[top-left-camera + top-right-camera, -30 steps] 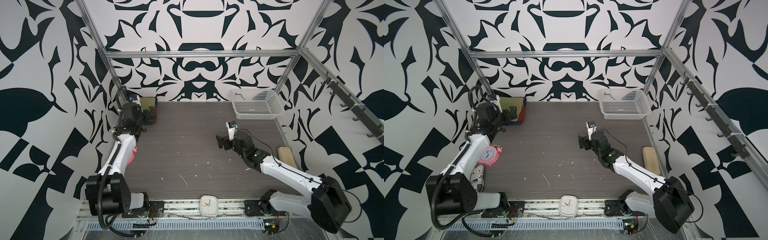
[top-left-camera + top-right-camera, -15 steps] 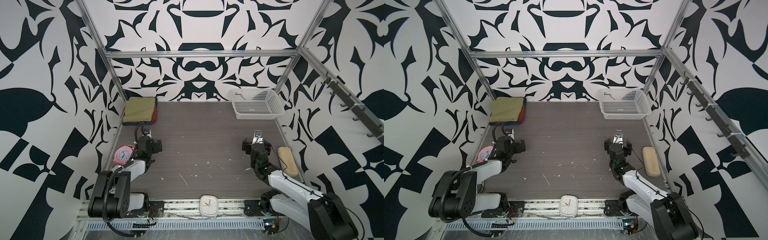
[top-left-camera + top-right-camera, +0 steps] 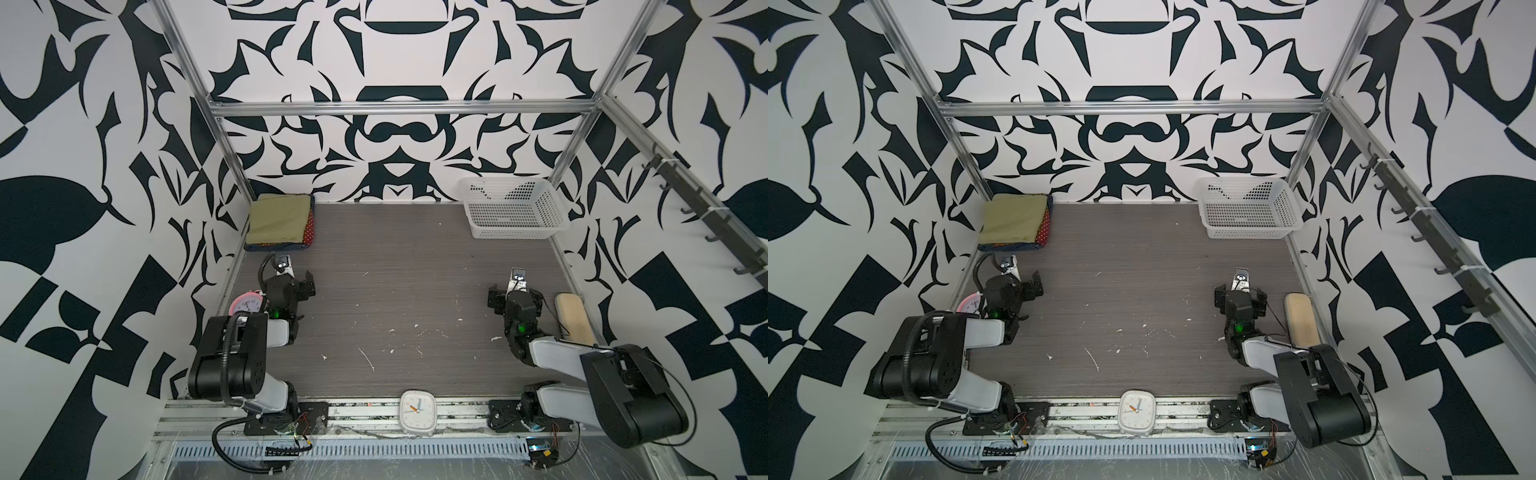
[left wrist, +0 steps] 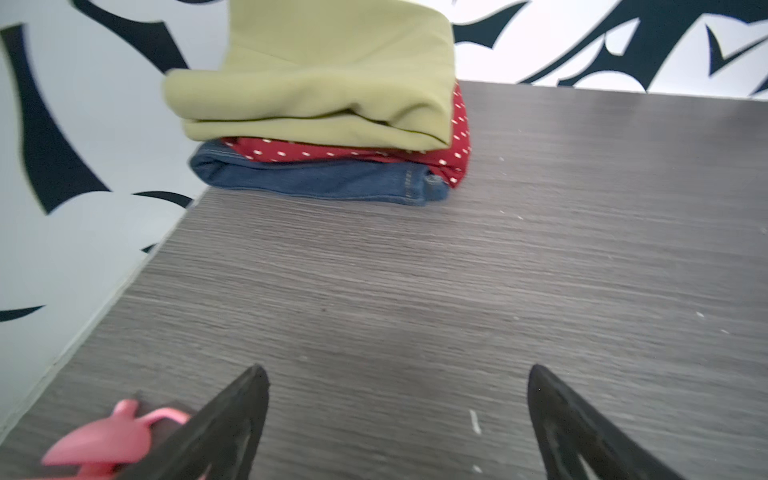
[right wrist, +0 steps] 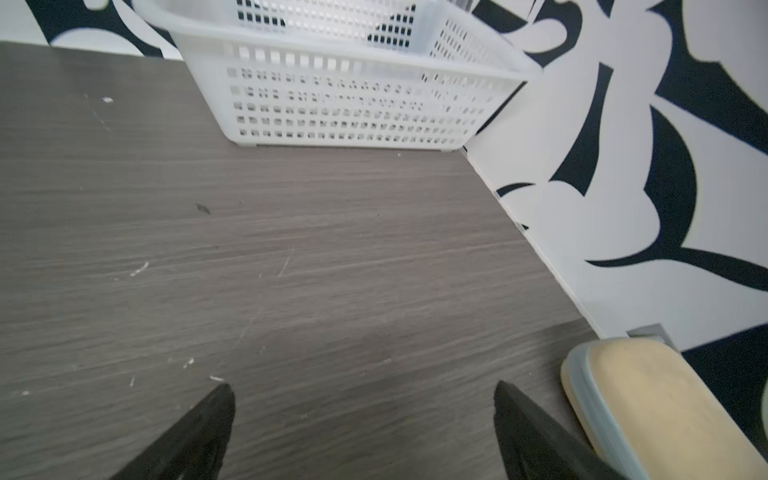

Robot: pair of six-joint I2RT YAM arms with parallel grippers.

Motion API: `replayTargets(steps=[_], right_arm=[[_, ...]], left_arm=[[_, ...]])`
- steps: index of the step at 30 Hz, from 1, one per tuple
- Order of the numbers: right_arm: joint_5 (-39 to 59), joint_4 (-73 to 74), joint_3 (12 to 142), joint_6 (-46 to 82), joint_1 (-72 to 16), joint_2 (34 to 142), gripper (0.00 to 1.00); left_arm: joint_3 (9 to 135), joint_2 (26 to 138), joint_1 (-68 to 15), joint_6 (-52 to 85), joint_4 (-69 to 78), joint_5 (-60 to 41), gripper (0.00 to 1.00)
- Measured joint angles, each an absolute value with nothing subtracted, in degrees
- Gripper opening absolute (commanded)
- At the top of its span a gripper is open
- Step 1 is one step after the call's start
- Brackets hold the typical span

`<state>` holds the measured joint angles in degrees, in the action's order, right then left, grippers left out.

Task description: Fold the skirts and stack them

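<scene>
The left gripper (image 4: 397, 370) hangs spread wide and empty over the bare table (image 4: 415, 270). Straight ahead of its fingertips, well apart, lies the folded pile: the olive-green skirt (image 4: 316, 83) on top, the red polka-dot skirt (image 4: 457, 137) beneath it, the denim skirt (image 4: 324, 178) at the bottom. The stiff denim probably serves as a flat base, and the corner spot by the wall keeps the work area free. A pink alarm clock (image 4: 99, 440) sits just beside this claw on its wall side. The right gripper (image 5: 362, 384) also gapes, holding nothing, with the white perforated basket (image 5: 340, 104) ahead of it and a beige pad (image 5: 648, 399) near its wall side. Both arms are folded low, so the task looks finished.
</scene>
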<state>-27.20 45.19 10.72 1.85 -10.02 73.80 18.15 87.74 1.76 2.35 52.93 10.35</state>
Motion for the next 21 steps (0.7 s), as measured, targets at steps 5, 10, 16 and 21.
replayTargets(steps=[5, 10, 16, 21], right_arm=[[-21.67, 58.41, 10.37, 0.95, -8.34, 82.37, 1.0], [-18.85, 63.35, 10.94, 0.8, -7.31, 90.65, 1.0], [-17.76, 57.74, 17.78, 1.93, -4.97, 90.52, 1.0], [-16.84, 56.51, 17.87, 2.26, -4.95, 90.35, 1.0]], left_arm=[[14.76, 88.6, 2.11, 2.52, 57.28, 6.76, 1.0], [21.15, 88.73, 4.34, 4.23, 52.49, 4.23, 0.99], [22.11, 88.73, 6.63, 5.98, 51.2, 2.63, 1.0], [22.11, 88.73, 6.57, 6.22, 50.94, 1.93, 0.99]])
